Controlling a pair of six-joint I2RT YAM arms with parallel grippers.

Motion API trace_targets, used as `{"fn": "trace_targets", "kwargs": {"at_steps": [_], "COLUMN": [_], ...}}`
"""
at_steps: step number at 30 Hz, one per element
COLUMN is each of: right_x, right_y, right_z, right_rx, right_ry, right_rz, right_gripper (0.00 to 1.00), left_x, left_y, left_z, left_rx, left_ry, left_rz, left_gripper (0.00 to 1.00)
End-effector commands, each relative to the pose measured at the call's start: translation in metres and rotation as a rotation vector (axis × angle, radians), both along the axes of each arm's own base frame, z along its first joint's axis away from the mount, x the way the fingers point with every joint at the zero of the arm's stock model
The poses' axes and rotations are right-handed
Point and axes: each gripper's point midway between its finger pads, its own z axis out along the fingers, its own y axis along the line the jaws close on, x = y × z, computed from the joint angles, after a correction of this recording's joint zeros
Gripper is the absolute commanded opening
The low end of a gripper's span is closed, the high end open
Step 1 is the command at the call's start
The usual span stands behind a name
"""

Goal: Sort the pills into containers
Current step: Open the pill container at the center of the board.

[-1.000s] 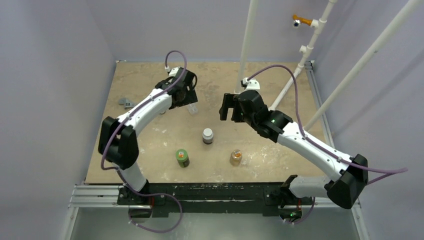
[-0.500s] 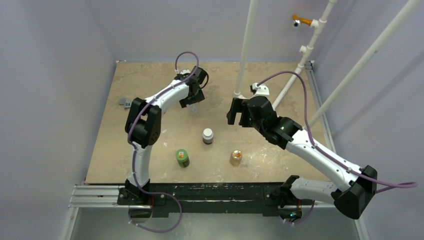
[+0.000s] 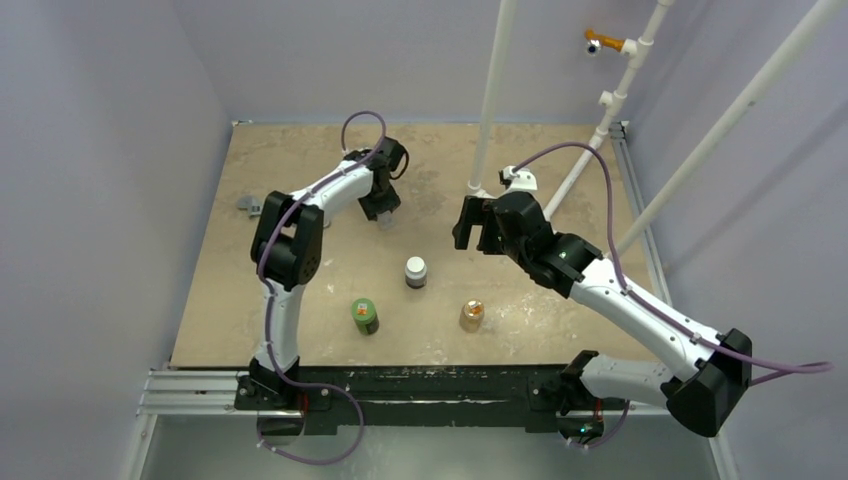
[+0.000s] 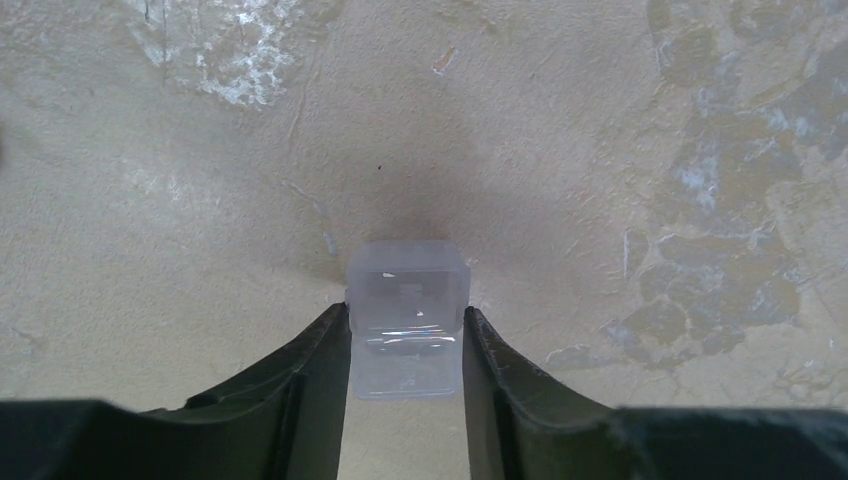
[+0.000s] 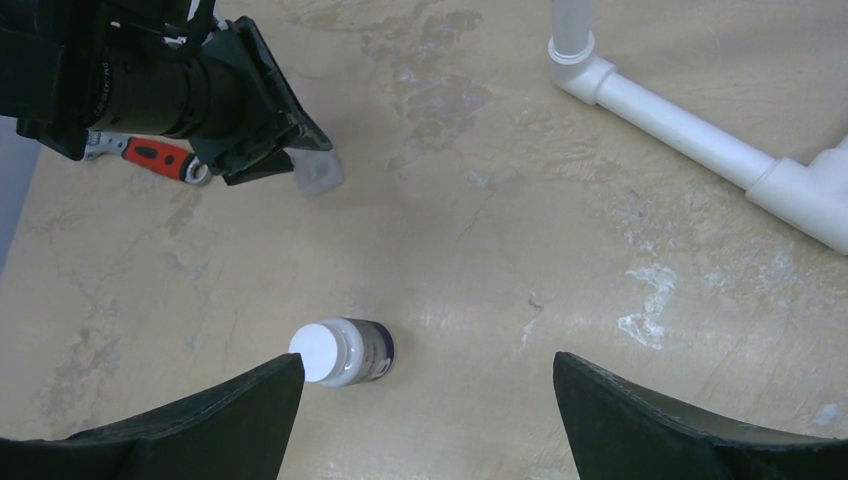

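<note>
Gripping the transparent container [image 4: 407, 290] looked to be the step in hand: in the left wrist view the left fingers [image 4: 335, 350] stood closed to its width, one pad against each side wall, with the case low on the worktop [image 4: 650, 120] and its far half poking out beyond the tips. In the top view it lay at about 11 o'clock from the dark white-capped bottle [image 3: 416, 272], well apart from it, with the green bottle [image 3: 364, 315] at 7 o'clock of that bottle and the tan-orange bottle [image 3: 471, 315] at 5 o'clock. The right fingers [image 5: 265, 395] were spread wide and held nothing, hovering above the worktop with the white-capped bottle seen just inside their left tip. The pills could not be made out in any view; a faint glint inside the case might have been one, but that could not be told. To do this well, the squeeze should probably be light, since thin clear plastic would likely flex or pop out sideways. The hold sat on the near half only, so a slow, level lift or slide would suit, keeping the case upright. The right arm would do best to stay clear at 3 o'clock of the case until the container was settled.
</note>
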Motion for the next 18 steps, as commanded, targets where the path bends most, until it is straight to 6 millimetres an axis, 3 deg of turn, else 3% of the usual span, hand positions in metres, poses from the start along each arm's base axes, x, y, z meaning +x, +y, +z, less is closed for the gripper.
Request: {"fn": "trace_targets", "kwargs": {"at_steps": [1,9,14,18], "right_x": [0.004,0.012,0.022,0.029], "right_y": [0.007,0.032,0.047,0.059], "right_z": [0.000,-0.015,-0.019,-0.028], "right_rx": [0.030,0.033,0.038,0.039], "right_ry": [-0.005,0.026,0.025,0.055], "right_rz": [0.013,0.092,0.125,0.145], "right_gripper": [0.98,0.98,0.98,0.97], "left_x": [-0.010,-0.060,-0.069,-0.069], "left_y": [-0.003,-0.013,-0.029,-0.030], "left_z": [0.001,0.025,0.055,0.052], "left_rx": [-0.020,0.007,-0.040,-0.015], "left_ry": [-0.002,-0.046,-0.118,-0.103], "left_rz": [-0.046,-0.262,-0.423,-0.478], "left_gripper": [0.28,0.15,0.14,0.17]}}
